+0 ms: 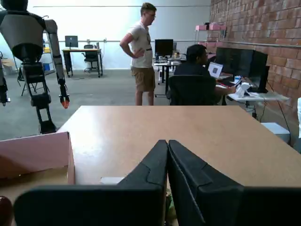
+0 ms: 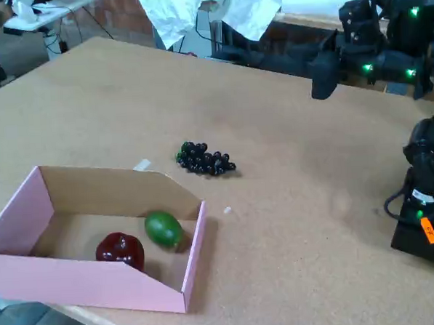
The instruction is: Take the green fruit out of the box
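Observation:
The green fruit (image 2: 163, 229) lies inside the box (image 2: 85, 286), near its right wall, with a shiny dark red fruit (image 2: 120, 250) just left of it. The box is pink outside and brown inside, and it sits at the table's near left corner in the fixed view. In that view my gripper (image 2: 322, 90) hangs high over the far right of the table, well away from the box. The wrist view shows the gripper (image 1: 168, 142) shut, its two dark fingers pressed together with nothing between them. There the box (image 1: 35, 153) shows at the lower left.
A bunch of black grapes (image 2: 204, 158) lies on the table beyond the box. The arm's base (image 2: 430, 195) stands at the right edge. Beyond the table's far edge in the wrist view are a standing person (image 1: 142, 52), a seated person (image 1: 195, 66) and a humanoid robot (image 1: 33, 52).

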You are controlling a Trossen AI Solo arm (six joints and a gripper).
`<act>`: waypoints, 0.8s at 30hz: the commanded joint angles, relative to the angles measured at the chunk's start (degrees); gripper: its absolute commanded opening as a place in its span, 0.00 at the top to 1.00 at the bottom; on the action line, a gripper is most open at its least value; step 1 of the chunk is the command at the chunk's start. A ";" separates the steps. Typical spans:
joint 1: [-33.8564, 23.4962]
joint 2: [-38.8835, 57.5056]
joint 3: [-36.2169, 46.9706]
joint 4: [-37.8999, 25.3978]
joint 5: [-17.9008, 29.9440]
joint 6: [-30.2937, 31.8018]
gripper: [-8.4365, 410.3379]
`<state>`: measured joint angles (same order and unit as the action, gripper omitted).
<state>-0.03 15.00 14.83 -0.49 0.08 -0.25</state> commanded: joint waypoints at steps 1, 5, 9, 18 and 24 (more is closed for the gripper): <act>0.00 0.00 0.04 0.24 -0.07 0.04 0.98; 0.00 0.00 0.04 0.24 -0.09 0.04 0.98; 0.00 0.00 0.04 0.26 -0.09 0.04 0.98; 0.02 0.02 0.17 -1.11 -3.02 2.69 0.98; 0.13 1.57 3.98 -6.80 -6.19 1.97 0.98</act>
<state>0.01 15.35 16.69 -5.02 -4.16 1.39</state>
